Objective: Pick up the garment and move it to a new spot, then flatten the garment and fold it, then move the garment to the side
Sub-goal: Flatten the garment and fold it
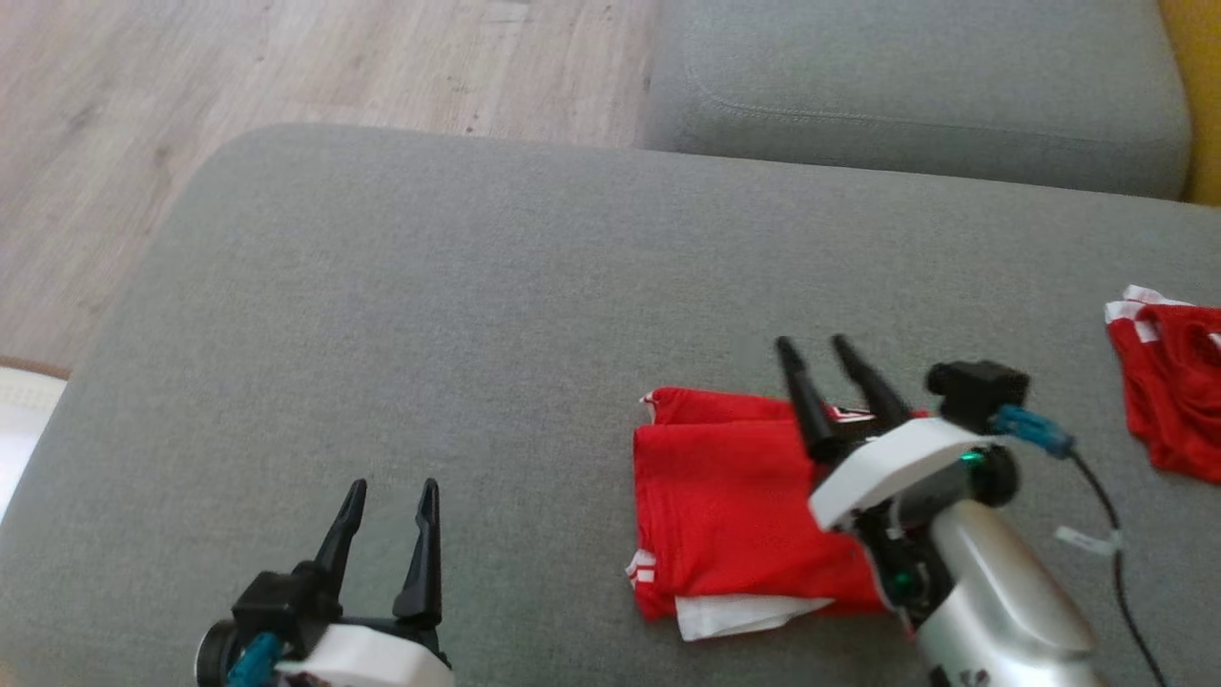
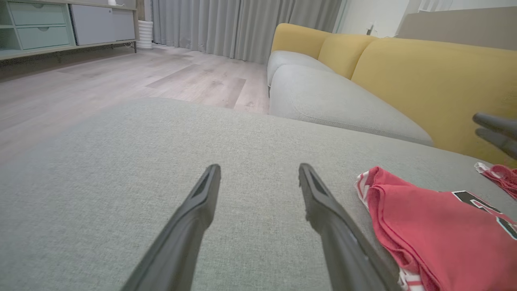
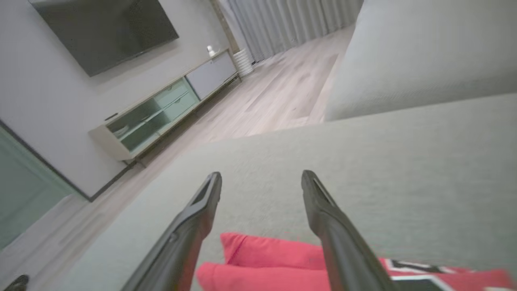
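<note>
Head view, red and white garment [image 1: 734, 506], folded flat, on grey cushion [image 1: 477, 315]

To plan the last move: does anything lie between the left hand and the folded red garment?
Nothing visible does; bare grey cushion runs from the left hand to the folded red garment.

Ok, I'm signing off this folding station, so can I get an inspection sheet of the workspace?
Surface: grey cushion, flat.
Job's things: red garment, folded, right of centre, white layer showing at its near edge.
Clutter: second red garment, crumpled, at the right edge.
Grippers: left gripper open over the cushion; right gripper open above the folded garment, holding nothing.
Cables: black cable with blue plug at the right wrist.
Surroundings: wood floor, yellow backrest, curtains.
</note>
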{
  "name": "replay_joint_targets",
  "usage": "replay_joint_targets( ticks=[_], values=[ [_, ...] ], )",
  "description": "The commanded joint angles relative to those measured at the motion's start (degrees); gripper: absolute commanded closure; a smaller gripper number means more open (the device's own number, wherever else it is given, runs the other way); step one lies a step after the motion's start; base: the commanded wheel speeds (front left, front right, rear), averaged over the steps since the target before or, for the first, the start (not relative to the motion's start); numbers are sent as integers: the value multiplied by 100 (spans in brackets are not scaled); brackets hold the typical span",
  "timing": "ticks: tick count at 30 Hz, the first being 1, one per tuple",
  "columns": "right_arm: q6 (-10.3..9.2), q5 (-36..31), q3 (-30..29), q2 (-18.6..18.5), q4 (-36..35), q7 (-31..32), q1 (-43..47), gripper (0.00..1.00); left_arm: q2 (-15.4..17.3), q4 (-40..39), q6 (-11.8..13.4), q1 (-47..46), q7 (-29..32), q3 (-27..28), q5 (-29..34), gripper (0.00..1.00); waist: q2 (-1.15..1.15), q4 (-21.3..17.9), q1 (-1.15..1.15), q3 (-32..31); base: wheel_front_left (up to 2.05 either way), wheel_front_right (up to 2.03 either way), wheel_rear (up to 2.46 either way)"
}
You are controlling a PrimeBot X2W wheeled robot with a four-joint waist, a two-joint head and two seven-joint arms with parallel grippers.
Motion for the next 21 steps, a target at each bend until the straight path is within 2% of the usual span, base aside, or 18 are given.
replay_joint_targets(
  ticks=[1,11,16,21],
  values=[
    [-4,-260,-123,2,-255,-97,-133,0,36,-178,38,-156,-56,200,59,0,0,-60,0,-39,0,0,0],
    [-4,-1758,-1130,2,-1240,-116,819,0,93,-232,120,-64,-60,360,82,0,0,-267,0,-144,0,0,0],
    [-4,-1965,-1385,2,-1627,-170,1453,0,149,-253,229,174,-61,449,117,0,0,-329,0,-257,0,0,0],
    [-4,-1959,-1534,2,-1729,-334,1856,0,165,-288,274,420,-62,571,152,0,0,-367,0,-360,0,0,0]
  ],
)
